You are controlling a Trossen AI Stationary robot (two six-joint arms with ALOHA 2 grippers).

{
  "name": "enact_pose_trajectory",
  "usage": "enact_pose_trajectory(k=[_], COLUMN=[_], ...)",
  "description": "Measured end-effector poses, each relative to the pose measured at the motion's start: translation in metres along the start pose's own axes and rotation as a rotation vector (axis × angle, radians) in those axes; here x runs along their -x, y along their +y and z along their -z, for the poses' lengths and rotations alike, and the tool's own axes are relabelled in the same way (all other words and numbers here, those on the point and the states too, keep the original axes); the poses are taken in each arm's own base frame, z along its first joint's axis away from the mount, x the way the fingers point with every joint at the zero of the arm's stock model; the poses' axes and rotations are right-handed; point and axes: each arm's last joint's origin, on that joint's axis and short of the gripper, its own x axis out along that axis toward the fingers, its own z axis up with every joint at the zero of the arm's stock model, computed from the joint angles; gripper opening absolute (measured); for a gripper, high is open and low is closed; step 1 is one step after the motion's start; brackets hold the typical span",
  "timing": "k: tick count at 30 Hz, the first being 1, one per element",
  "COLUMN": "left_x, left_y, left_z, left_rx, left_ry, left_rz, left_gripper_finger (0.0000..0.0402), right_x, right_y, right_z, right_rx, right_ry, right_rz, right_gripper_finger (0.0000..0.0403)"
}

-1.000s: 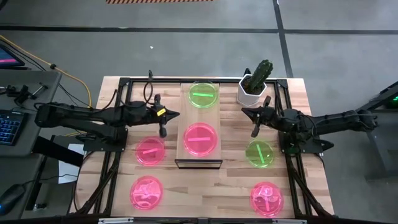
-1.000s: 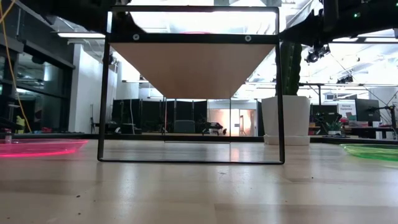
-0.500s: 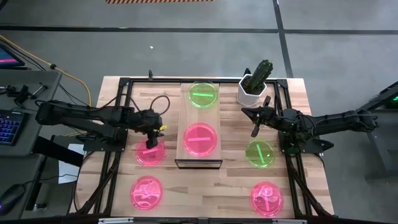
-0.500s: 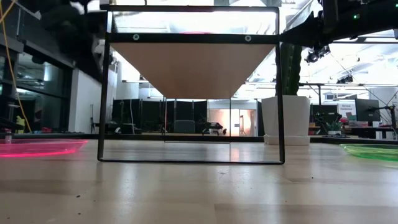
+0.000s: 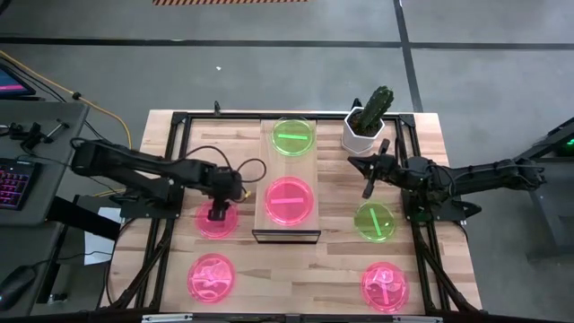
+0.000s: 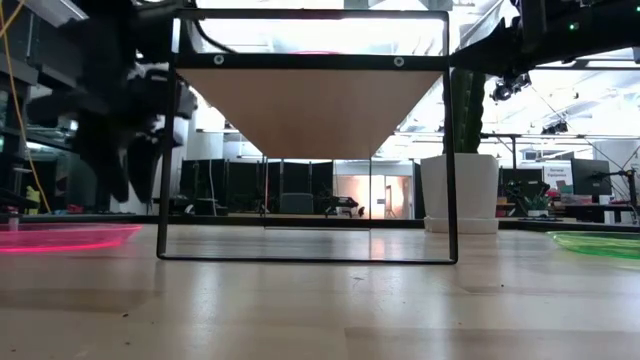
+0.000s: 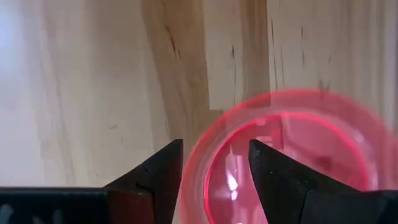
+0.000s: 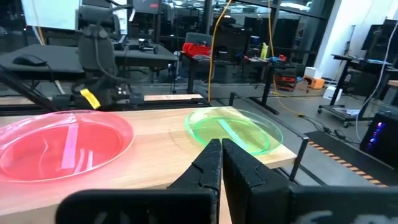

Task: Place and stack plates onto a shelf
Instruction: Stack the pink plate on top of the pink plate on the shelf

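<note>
The shelf (image 5: 267, 167) stands mid-table and carries a green plate (image 5: 293, 136) at its far end and a pink plate (image 5: 289, 199) nearer. To its left a pink plate (image 5: 204, 226) lies flat on the table. My left gripper (image 5: 218, 213) hangs over that plate, pointing down and open. In the left wrist view its fingers (image 7: 214, 149) stand either side of that plate's rim (image 7: 198, 163), one outside it and one over the inside. My right gripper (image 5: 367, 189) waits shut, right of the shelf, above the table.
Three more plates lie on the table: pink at near left (image 5: 212, 276), green at right (image 5: 374, 221), pink at near right (image 5: 385, 285). A white pot with a cactus (image 5: 366, 126) stands at the far right beside the shelf. Dark frame rails (image 5: 170, 179) border the table.
My left gripper has left the shelf's left side, going toward the table's near-left and down over the pink plate beside the shelf. It has tipped to point down, and it has opened. No plate has moved.
</note>
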Motion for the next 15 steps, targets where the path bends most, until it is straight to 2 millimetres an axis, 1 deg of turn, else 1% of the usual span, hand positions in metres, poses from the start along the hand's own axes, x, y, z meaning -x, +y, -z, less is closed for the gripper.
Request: enact_pose_trajectory(k=[4,7,15], left_x=[-0.01,-0.017,-0.032], left_y=[0.001,0.006,0.02], left_z=[-0.001,-0.001,0.0], left_rx=[-0.091,-0.125,-0.104], left_ry=[0.041,0.078,0.143], left_rz=[0.004,-0.004,-0.007], left_gripper_finger=[0.0175,0.0175,0.0175], right_x=[-0.001,-0.002,-0.006], right_y=[0.001,0.001,0.003], right_z=[0.001,0.002,0.007], right_rx=[0.003,0.0,0.014], right_ry=[0.008,0.017,0.049], right_rz=[-0.003,-0.004,-0.008], right_gripper_finger=[0.0,0.0,0.0])
